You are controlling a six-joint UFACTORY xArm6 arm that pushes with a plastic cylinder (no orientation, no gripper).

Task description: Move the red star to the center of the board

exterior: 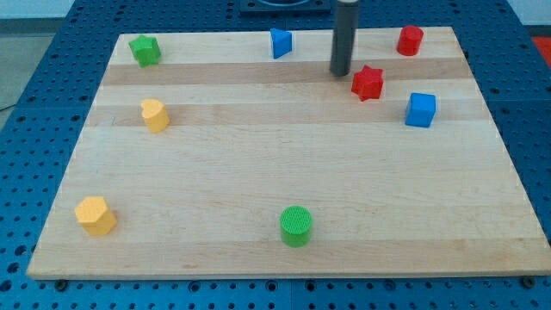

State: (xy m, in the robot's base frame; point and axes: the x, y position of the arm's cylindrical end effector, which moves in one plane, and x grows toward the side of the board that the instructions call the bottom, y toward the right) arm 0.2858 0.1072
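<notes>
Right now my tip sits just left of the red star in the upper right of the surface; there's no hand, nothing grasped. Pushing from here would drive it toward the blue cube, away from centre

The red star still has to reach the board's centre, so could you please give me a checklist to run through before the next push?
1. My tip in view: ok.
2. Tip close to the red star: ok, just to its left and slightly above.
3. Tip on the star's far side from centre: not ok; centre lies down-left.
4. Tip touching star: cannot tell.
5. Blue cube out of the path: ok, to the star's right.
6. Red cylinder out of the path: ok, near the view's top.
</notes>
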